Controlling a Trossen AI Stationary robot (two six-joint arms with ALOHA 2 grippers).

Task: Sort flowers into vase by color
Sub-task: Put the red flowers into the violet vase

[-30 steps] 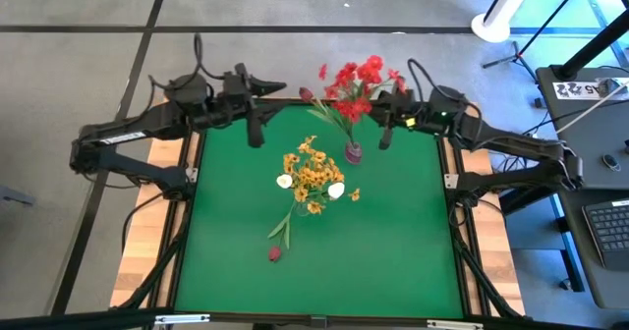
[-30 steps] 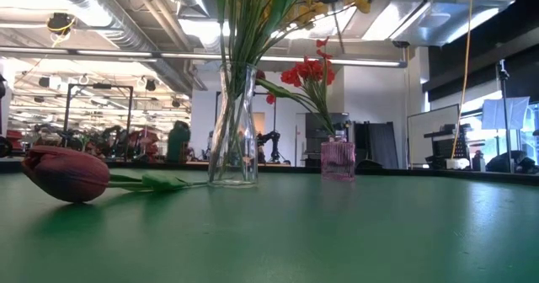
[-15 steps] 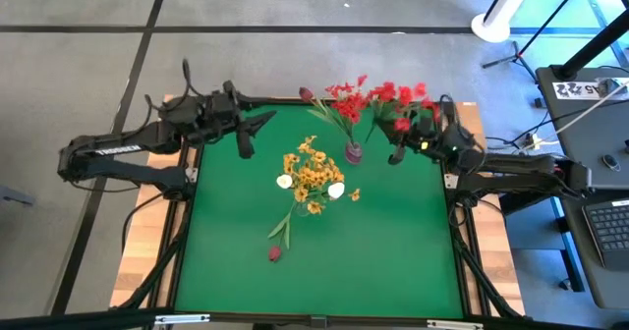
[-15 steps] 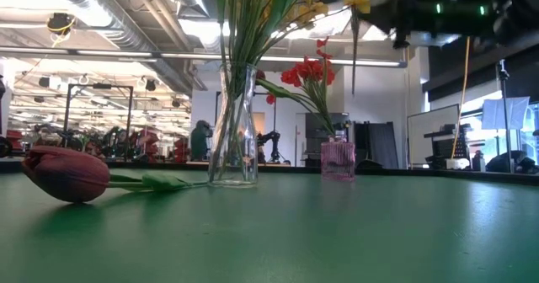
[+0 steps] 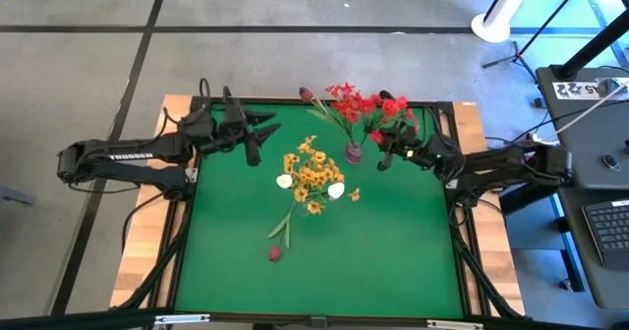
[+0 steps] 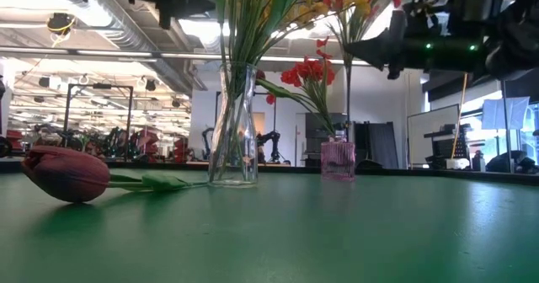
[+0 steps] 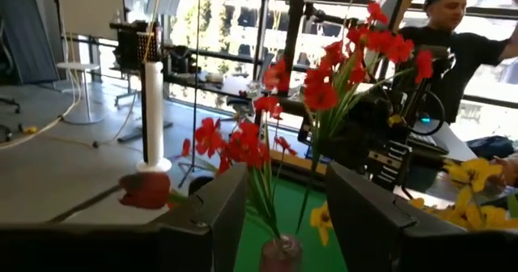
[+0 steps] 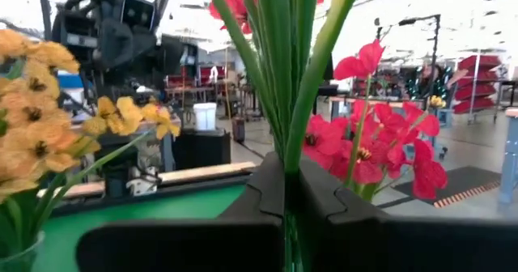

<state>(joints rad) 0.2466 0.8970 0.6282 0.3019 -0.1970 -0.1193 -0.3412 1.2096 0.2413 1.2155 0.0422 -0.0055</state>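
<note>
Right gripper (image 5: 385, 156) clamps an upright red flower stem (image 8: 293, 102) beside the pink vase (image 5: 353, 153); left gripper (image 5: 252, 145) hovers open; a maroon bud (image 5: 274, 253) lies flat.

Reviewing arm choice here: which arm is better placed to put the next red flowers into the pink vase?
The right. Its gripper is shut on a red flower stem beside the pink vase; the left gripper is open and empty, farther off.

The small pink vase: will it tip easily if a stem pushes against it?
Probably yes: the pink vase is short and narrow, while its red flowers rise far above it and lean sideways. It looks like glass, so it is likely fragile if knocked over.
</note>
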